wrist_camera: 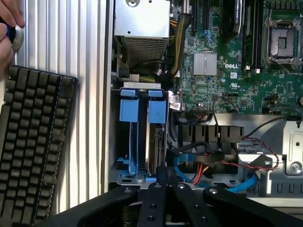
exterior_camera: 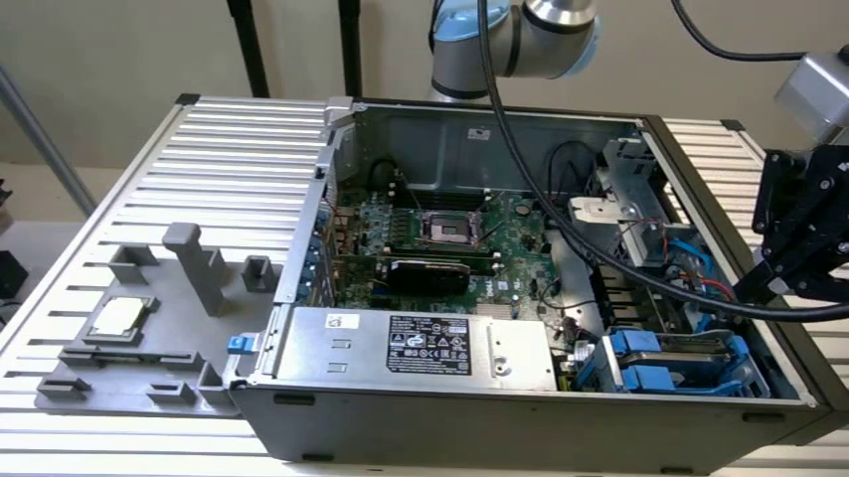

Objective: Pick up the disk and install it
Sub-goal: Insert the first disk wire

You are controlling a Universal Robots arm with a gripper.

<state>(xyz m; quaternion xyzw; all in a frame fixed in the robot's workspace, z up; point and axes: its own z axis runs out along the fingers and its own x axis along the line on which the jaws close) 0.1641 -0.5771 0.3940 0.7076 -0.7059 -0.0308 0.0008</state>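
- Disk [wrist_camera: 155, 127] stands in the corner drive bay inside the computer case [exterior_camera: 531, 427], its blue carrier apparently seated.
- Jaws are pressed together, empty, just above it.
- Installation looks nearly finished; at most a last push home is left.

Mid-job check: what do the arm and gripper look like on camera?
The arm is rounded silver-grey metal with a pale blue joint cap. A thick black cable runs down from it. The gripper is black, built of flat linkage bars with round bolt heads.
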